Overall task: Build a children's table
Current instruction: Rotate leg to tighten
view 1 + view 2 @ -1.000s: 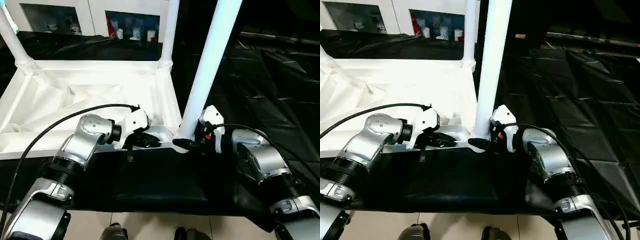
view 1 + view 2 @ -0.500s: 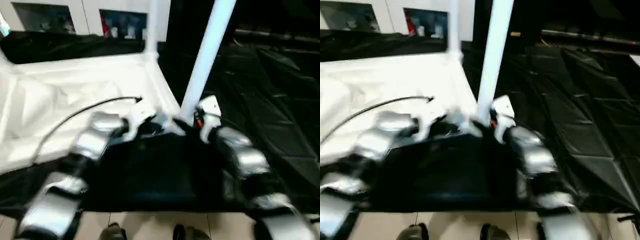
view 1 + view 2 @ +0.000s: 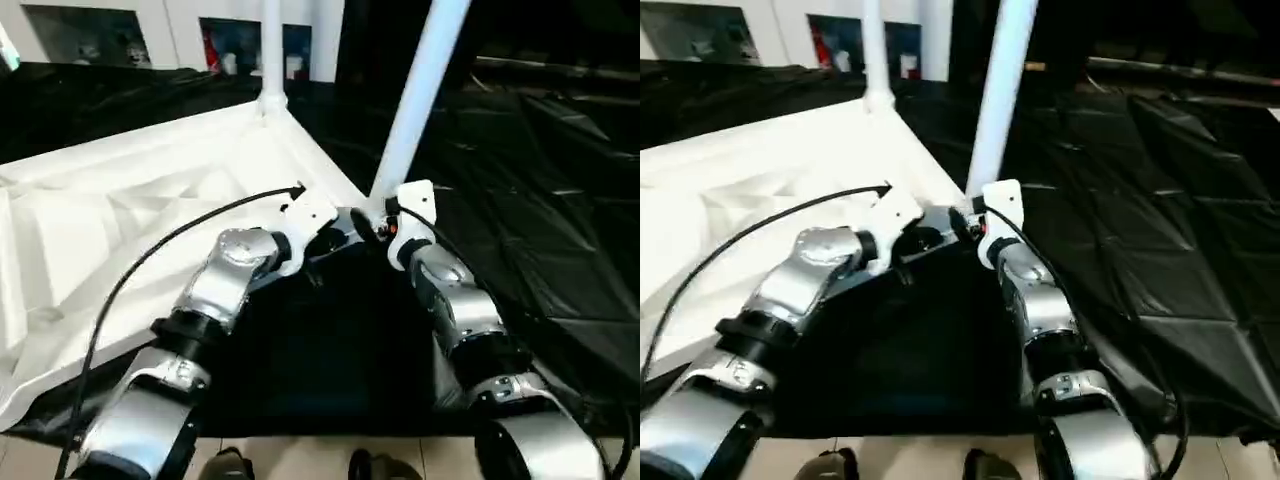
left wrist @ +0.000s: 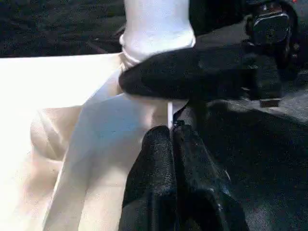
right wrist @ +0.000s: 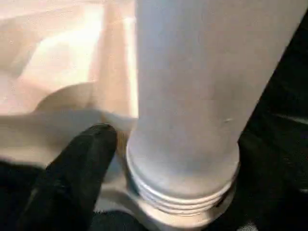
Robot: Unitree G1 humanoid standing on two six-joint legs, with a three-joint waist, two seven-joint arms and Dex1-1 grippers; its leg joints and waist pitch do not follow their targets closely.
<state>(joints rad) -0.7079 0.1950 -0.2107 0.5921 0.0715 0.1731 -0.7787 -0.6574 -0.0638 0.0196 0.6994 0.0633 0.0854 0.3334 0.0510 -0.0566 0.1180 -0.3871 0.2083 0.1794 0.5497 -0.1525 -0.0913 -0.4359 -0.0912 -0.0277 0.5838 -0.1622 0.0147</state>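
While the upturned tabletop (image 3: 150,200) is lying on black sheeting (image 3: 540,200), the near leg (image 3: 420,90) is standing in its corner socket, threads showing at the base. The left gripper (image 4: 172,144) is staying clenched on the tabletop's thin rim beside that socket. The right gripper (image 3: 375,222) is sitting at the leg's base; I cannot tell whether it is gripping. No writing is legible.
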